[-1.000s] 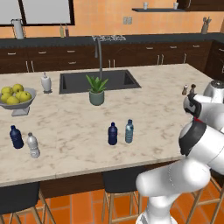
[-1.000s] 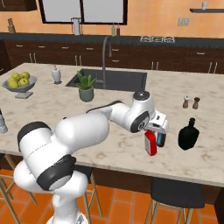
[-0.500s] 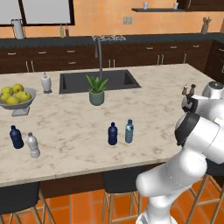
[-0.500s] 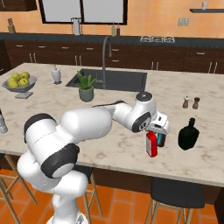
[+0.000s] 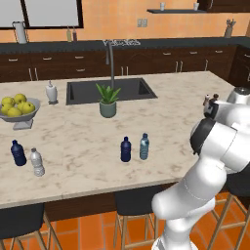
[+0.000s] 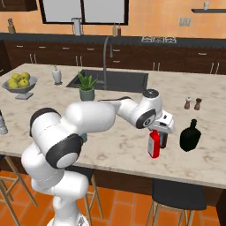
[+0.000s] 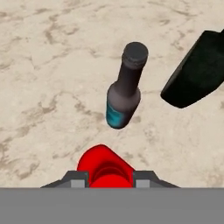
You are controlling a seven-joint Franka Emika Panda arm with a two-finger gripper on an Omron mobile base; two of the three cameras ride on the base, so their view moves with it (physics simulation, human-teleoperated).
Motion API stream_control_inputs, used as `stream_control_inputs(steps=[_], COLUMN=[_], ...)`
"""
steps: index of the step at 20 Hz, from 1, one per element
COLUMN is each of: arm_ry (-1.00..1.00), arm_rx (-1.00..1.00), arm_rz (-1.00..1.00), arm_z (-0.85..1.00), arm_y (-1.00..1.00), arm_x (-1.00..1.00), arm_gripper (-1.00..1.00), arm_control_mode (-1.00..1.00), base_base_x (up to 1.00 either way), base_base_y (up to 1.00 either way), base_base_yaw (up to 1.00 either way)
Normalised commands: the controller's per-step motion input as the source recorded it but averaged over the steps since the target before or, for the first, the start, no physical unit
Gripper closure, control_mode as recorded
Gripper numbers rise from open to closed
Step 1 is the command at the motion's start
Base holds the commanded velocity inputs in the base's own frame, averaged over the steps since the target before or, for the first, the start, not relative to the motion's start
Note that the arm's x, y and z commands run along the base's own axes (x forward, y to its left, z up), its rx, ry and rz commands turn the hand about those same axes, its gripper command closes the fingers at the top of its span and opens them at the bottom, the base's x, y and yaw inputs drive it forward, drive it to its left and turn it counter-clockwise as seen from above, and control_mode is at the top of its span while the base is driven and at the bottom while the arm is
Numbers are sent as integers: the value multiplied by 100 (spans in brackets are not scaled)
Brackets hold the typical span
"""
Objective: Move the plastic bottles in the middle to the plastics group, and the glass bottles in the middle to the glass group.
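My gripper [image 6: 158, 131] is shut on the narrow neck of the red bottle [image 6: 153, 144], which stands upright at the counter's front right. In the hand view the red neck [image 7: 105, 168] sits between my fingertips. The dark green-black bottle [image 6: 190, 136] stands just right of it, apart, and appears as a dark shape [image 7: 197, 72] in the hand view. A dark grey bottle with a teal label [image 7: 124, 94] stands close behind the red one. In the counter's middle stand a navy bottle [image 5: 126, 149] and a pale teal bottle [image 5: 144, 146]. At far left are another navy bottle [image 5: 18, 153] and a clear bottle [image 5: 37, 162].
A fruit bowl [image 5: 17, 110], a soap dispenser [image 5: 51, 93], a potted plant [image 5: 108, 102] and the sink [image 5: 110, 89] lie across the back of the counter. Salt and pepper shakers [image 6: 193, 103] stand behind the dark bottle. Stools are tucked under the front edge.
The arm's elbow has swung slightly. The red bottle and my gripper have barely shifted beside the dark green-black bottle.
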Motion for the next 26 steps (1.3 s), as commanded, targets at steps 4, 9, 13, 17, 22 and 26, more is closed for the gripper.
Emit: stream_control_inputs(steps=[4, 9, 13, 17, 22, 26], arm_ry=[0, -1, -10, -22, -8, -1], arm_rx=[0, 0, 0, 0, -1, 0], arm_rz=[0, 0, 0, 0, 0, 0], arm_z=[-1, 18, 67, 66, 41, 16], arm_y=[0, 3, 5, 3, 5, 73], arm_x=[-29, -14, -18, -25, -25, -48], arm_gripper=[-100, -100, -100, -100, -100, -100], arm_control_mode=[-100, -100, -100, -100, -100, -100], base_base_x=[0, 0, 0, 0, 0, 0], base_base_y=[0, 0, 0, 0, 0, 0], base_base_yaw=[0, 0, 0, 0, 0, 0])
